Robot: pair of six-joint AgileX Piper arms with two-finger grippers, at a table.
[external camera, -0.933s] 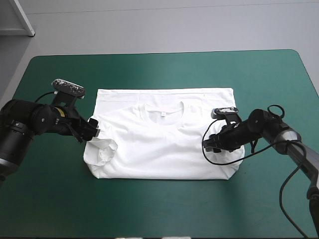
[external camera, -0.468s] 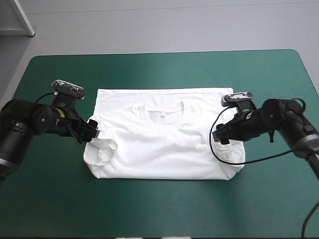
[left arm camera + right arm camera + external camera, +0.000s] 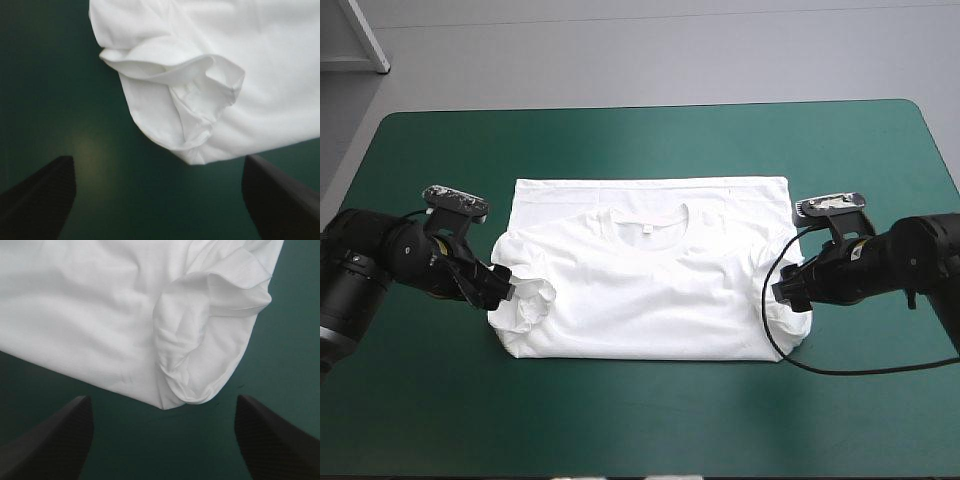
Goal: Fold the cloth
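A small pale tag [image 3: 647, 228] sits just inside the neckline [image 3: 645, 216]. It is too small to read and is the only label that shows.

The T-shirt [image 3: 640, 290] lies at the middle of the table's teal-green cover [image 3: 640, 420], with the neckline toward 12 o'clock. Its body makes a broad white block, with a straight edge along the 12 o'clock side and another straight edge along 6 o'clock.

The left gripper [image 3: 502, 287] is at the shirt's 8 o'clock, just beside the rumpled left-side sleeve [image 3: 528, 303]. The right gripper [image 3: 783, 293] is at the shirt's 4 o'clock, against the right-side sleeve [image 3: 772, 312].

In the left wrist view the left gripper [image 3: 159, 159] is spread wide, its black fingers [image 3: 45, 200] far apart and holding nothing. The left-side sleeve [image 3: 190, 100] lies ahead of it. The cuff is curled open like a loose pocket, with pinched creases inside. A strip of bare cover lies between the sleeve and the fingers.

In the right wrist view the right gripper [image 3: 164, 398] is likewise spread wide and empty-handed, its fingers [image 3: 55, 440] well apart. The right-side sleeve [image 3: 200, 340] is ahead of it. The cuff rolls over in a smooth arch above a few soft wrinkles.

The cloth looks thin, matte and fine-grained. The cover is smooth, with a dull sheen.
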